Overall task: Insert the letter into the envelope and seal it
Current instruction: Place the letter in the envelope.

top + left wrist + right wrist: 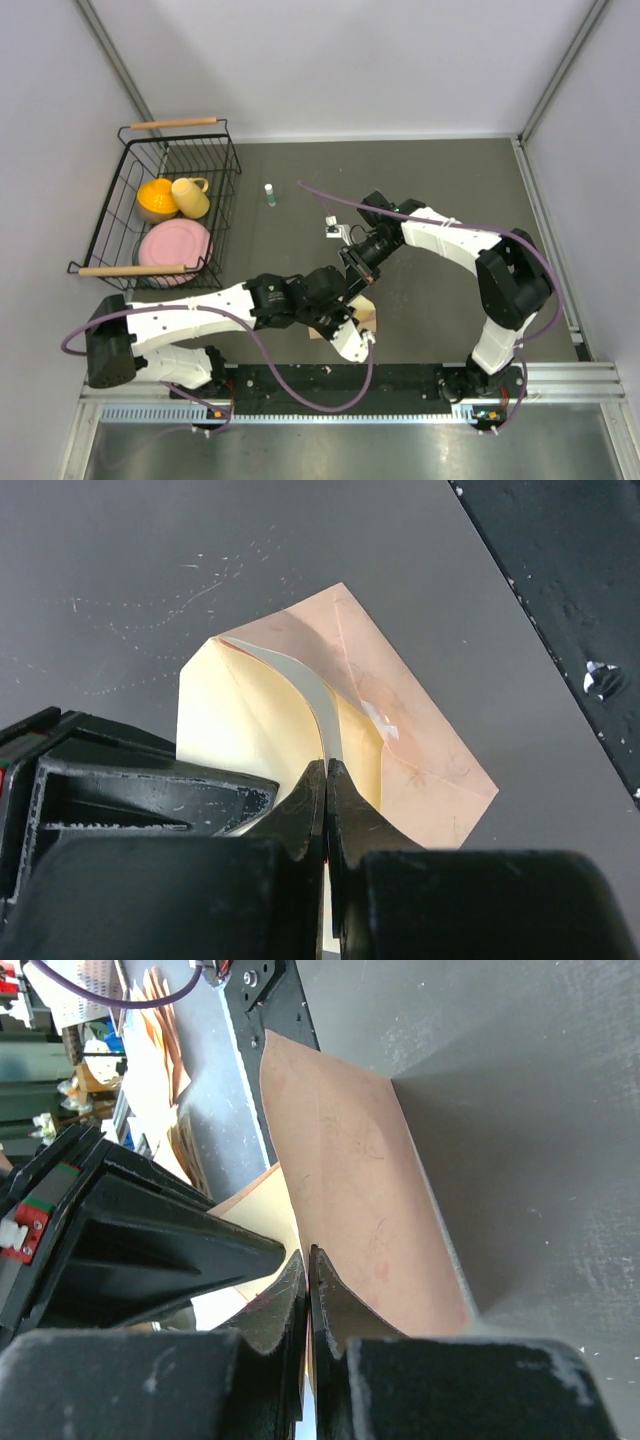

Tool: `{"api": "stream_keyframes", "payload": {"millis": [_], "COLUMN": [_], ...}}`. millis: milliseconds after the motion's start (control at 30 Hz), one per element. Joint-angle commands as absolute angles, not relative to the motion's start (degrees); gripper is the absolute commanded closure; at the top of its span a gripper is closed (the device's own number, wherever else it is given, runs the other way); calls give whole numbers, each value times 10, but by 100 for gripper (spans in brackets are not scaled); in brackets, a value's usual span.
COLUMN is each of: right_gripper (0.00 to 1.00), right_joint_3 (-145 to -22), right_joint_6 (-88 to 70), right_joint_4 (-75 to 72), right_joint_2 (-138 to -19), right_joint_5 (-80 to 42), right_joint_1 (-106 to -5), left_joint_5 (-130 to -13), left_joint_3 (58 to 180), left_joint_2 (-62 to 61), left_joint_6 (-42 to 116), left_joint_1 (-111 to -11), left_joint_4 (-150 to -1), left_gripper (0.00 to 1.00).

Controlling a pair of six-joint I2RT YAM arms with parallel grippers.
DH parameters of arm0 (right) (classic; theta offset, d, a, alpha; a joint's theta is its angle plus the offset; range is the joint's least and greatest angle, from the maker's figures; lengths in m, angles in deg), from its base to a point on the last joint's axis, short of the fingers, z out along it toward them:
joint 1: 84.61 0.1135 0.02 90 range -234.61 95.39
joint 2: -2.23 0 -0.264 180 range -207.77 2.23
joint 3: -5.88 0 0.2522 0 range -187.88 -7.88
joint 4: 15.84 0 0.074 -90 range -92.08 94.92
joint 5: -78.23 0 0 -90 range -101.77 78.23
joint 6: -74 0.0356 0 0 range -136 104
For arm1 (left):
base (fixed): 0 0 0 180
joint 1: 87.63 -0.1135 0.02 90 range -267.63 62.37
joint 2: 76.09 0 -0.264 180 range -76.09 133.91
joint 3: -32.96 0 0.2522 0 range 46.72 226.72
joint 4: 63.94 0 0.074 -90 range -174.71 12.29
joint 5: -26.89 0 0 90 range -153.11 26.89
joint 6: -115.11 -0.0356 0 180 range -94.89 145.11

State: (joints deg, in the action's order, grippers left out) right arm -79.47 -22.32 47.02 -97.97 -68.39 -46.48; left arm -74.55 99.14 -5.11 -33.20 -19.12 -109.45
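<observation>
The peach envelope point(369, 318) lies near the table's front middle, under both wrists. In the left wrist view it point(420, 740) lies with its cream inside showing. A thin pale sheet point(300, 690), seemingly the letter, curves up on edge from the envelope's mouth. My left gripper point(327, 765) is shut on that sheet's near end, and from above it point(346, 326) sits over the envelope's middle. My right gripper point(306, 1252) is shut on the edge of the envelope's peach wall point(350, 1160), which stands up off the table. From above, the right gripper point(353, 272) is just behind the envelope.
A black wire basket point(225, 150) at the left holds a pink plate point(175, 245), a yellow cup point(190, 196) and an orange bowl point(156, 198). A small white-and-green glue stick point(269, 195) stands behind the arms. Grey walls close in the back and both sides.
</observation>
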Motion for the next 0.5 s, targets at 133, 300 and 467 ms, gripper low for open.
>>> {"api": "stream_keyframes", "payload": {"millis": [133, 300, 467], "right_gripper": [100, 100, 100], "right_joint_3": [-797, -790, -786], "right_joint_6": [-229, -233, -235], "right_joint_4": [461, 462, 461], "right_joint_2": [-964, -952, -951], "right_joint_5": [-683, -682, -679], "right_joint_1": [-457, -456, -452], "left_joint_5": [-657, -636, -636], "left_joint_3": [1065, 1089, 1085], "left_joint_2": [14, 38, 27], "left_joint_6": [-375, -348, -355], "left_joint_1": [-167, -169, -169], "left_joint_4": [-1204, -1245, -1244], "left_gripper": [100, 100, 100]}}
